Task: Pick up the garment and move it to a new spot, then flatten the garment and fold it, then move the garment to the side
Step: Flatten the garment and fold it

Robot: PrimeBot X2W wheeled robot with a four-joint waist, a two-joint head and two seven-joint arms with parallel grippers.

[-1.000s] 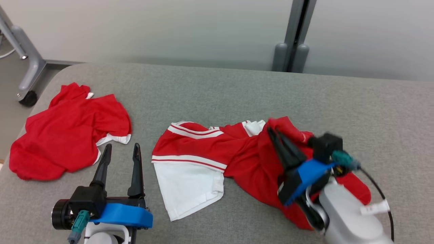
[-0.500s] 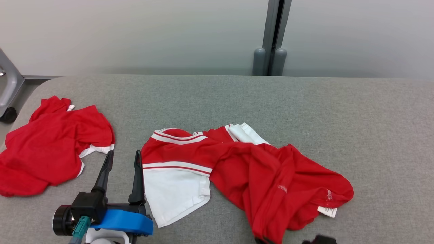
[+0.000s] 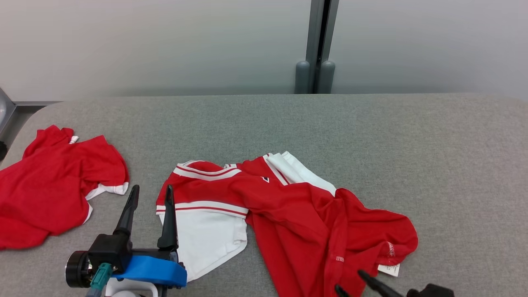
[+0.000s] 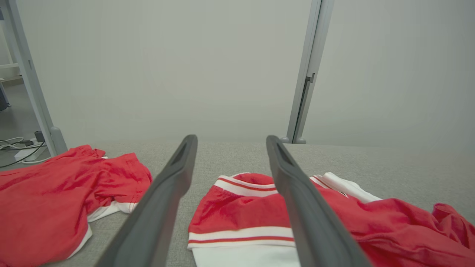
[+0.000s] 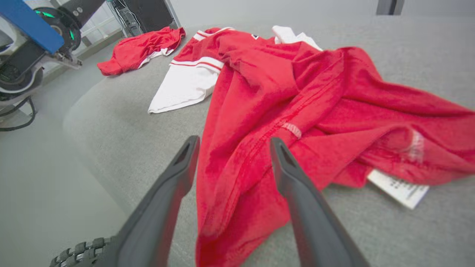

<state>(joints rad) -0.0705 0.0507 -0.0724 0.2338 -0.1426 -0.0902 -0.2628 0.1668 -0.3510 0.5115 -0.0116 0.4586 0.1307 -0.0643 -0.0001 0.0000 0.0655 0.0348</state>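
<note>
The garment (image 3: 297, 206), a red jersey with white panels and striped trim, lies crumpled in the middle of the grey table (image 3: 412, 144). Its white care label (image 3: 389, 270) sticks out at the near right. My right gripper (image 3: 350, 280) is at the bottom edge of the head view, over the garment's near hem. In the right wrist view the garment (image 5: 297, 85) lies loose beneath the right gripper (image 5: 233, 140), whose jaws stand apart with nothing pinched. My left gripper (image 3: 151, 189) hovers open just left of the garment's white panel. In the left wrist view the left gripper (image 4: 231, 139) is open above the garment (image 4: 241, 211).
A second red garment (image 3: 53, 185) is heaped at the table's left end, also seen as the red heap (image 4: 55, 196) in the left wrist view. A grey post (image 3: 315, 45) stands behind the table against a pale wall. Bare table stretches to the right and back.
My right gripper has opened, released the garment and drawn back to the near edge. The garment has dropped and spread on the table. The head camera has also shifted.
</note>
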